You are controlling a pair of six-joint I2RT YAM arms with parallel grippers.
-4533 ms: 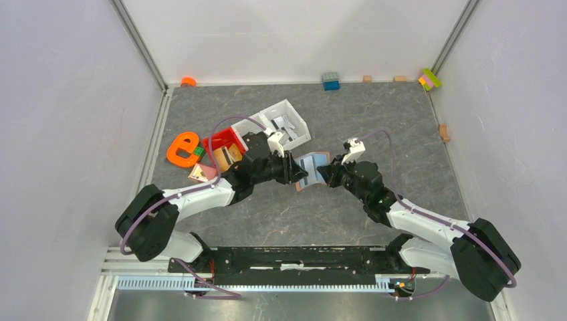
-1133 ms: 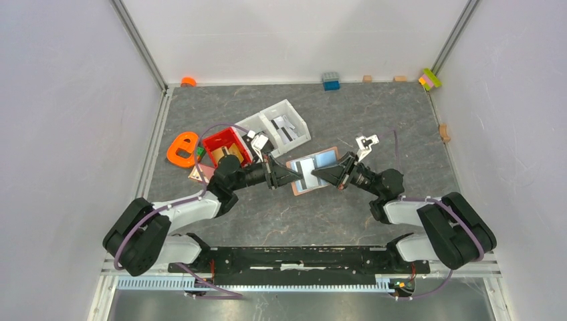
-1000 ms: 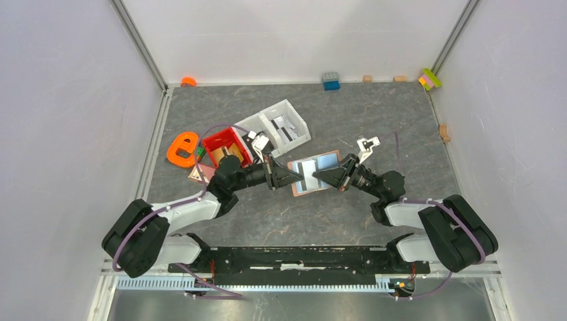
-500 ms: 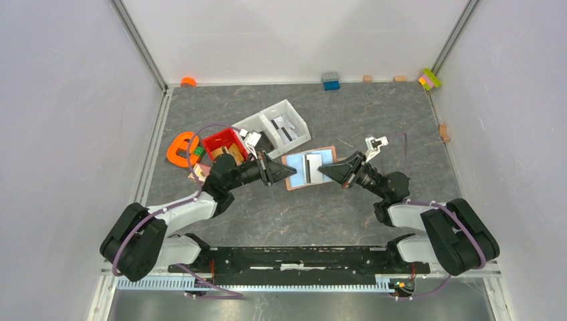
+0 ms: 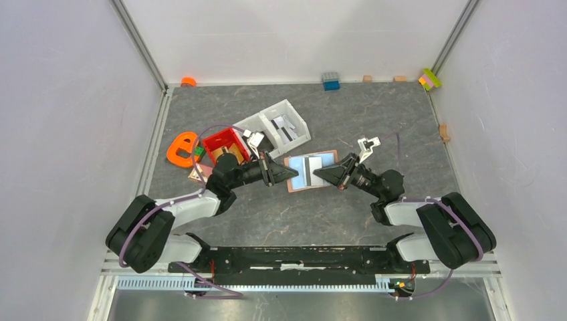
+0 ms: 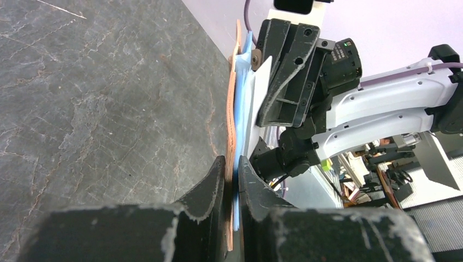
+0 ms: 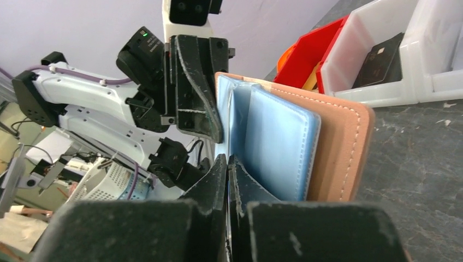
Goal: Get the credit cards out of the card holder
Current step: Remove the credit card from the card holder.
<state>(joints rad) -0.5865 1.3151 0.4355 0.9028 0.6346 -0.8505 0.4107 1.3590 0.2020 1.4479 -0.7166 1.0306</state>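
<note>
Closer now, right end effector (image 7: 226, 159) nearly closed, maybe gripping card (image 6: 260, 82), I can't tell; tugging might yank wallet (image 7: 344, 147) from pinching left end effector (image 6: 232, 161).

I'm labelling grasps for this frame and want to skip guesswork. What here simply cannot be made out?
Right wrist view: whether the right gripper grips the pale card standing out of the card holder; its own fingers cover the contact.
Every view: how many more credit cards sit inside; the blue pockets hide them.
Top view: what the red bin holds; the left arm covers part, the rest is too small.
</note>
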